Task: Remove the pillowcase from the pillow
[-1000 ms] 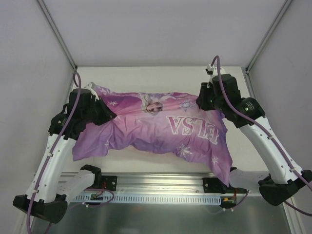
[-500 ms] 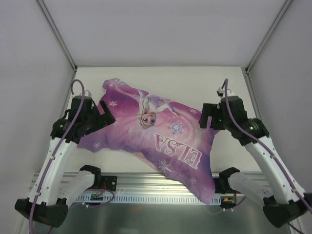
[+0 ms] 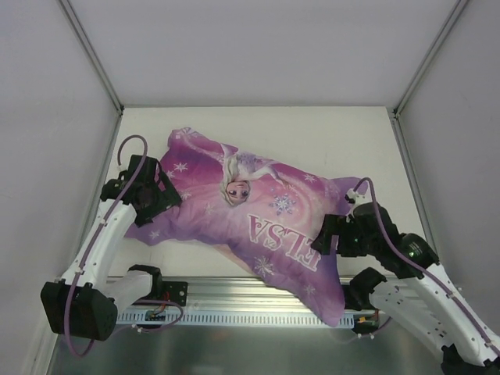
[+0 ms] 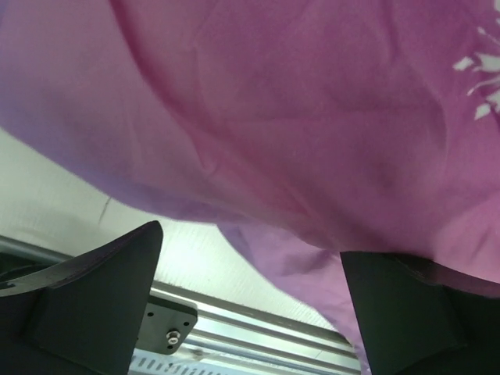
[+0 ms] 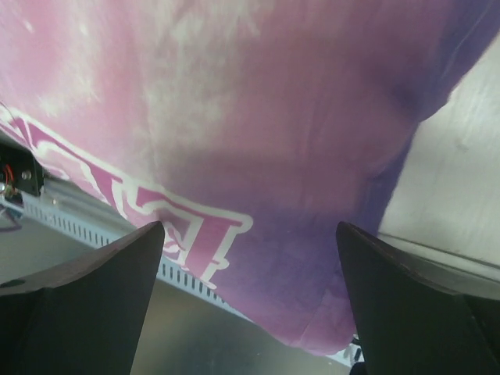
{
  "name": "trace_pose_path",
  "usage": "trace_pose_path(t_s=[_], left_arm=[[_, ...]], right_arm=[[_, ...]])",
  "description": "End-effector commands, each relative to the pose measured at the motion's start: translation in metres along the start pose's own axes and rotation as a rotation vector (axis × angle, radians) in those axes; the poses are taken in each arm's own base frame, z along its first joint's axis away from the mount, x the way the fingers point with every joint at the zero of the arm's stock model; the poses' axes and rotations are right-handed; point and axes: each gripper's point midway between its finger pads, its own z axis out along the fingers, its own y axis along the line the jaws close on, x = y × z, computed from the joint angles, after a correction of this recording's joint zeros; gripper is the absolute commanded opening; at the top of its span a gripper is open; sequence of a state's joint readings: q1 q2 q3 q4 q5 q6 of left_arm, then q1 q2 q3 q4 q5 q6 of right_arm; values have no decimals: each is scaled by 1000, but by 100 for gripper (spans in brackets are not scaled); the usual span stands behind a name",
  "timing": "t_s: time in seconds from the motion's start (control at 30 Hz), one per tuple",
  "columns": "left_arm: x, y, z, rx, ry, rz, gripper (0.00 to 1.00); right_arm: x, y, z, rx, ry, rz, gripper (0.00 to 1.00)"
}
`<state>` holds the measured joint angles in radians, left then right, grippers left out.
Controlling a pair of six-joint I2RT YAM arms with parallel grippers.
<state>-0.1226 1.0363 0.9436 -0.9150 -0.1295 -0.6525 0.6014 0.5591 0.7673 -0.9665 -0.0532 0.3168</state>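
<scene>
The pillowcase lies print-side up on the table, stretched on a slant from about 10 o'clock down to 5 o'clock. The cartoon princess sits near its middle, and the white "ELSA" letters read upside down from the near side. Its 5 o'clock corner droops over the metal rail along the table's near edge.

The left fingers stand wide apart at the cloth's 9 o'clock edge. Purple fabric fills the view beyond them, but nothing is pinched between them. The right fingers are spread just as wide at the 4 o'clock side, by the letters, and the cloth lies slack past their tips. Neither arm has a hold on the pillowcase.
</scene>
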Motion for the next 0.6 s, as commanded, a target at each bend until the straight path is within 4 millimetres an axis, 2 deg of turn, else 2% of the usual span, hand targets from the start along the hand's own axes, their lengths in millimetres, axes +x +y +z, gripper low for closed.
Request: trace_pose_path(t_s=[0.0,0.07,0.1,0.17,0.2,0.23,0.27,0.33,0.37,0.43,0.47,0.57], left_arm=[[16,-3,16,30,44,-59,92],[20,-10,22,78,53,-82,78],[25,-10,27,79,65,-85,62],[26,-14,31,92,76,-85,41],[24,-16,30,98,76,-79,17],[23,-17,29,99,78,-65,6],[20,-18,28,104,72,-58,0],[15,-20,21,124,47,-43,0],[13,-20,19,125,34,-44,0],[10,-20,10,143,7,-46,0],[10,-21,7,154,4,-43,0],[-4,-29,-18,198,-44,-37,0]], right_arm=[[24,17,3,-89,46,74,96],[35,21,10,-100,65,68,96],[36,24,14,-106,67,60,96],[42,22,22,-77,68,31,98],[44,21,25,-59,70,20,100],[48,18,30,-31,85,8,93],[50,17,33,-16,80,-12,81],[52,17,37,-4,78,5,55],[52,16,38,-3,71,8,27],[46,15,35,-2,42,13,3],[35,12,32,14,-15,10,1],[-7,10,1,50,-167,-49,1]])
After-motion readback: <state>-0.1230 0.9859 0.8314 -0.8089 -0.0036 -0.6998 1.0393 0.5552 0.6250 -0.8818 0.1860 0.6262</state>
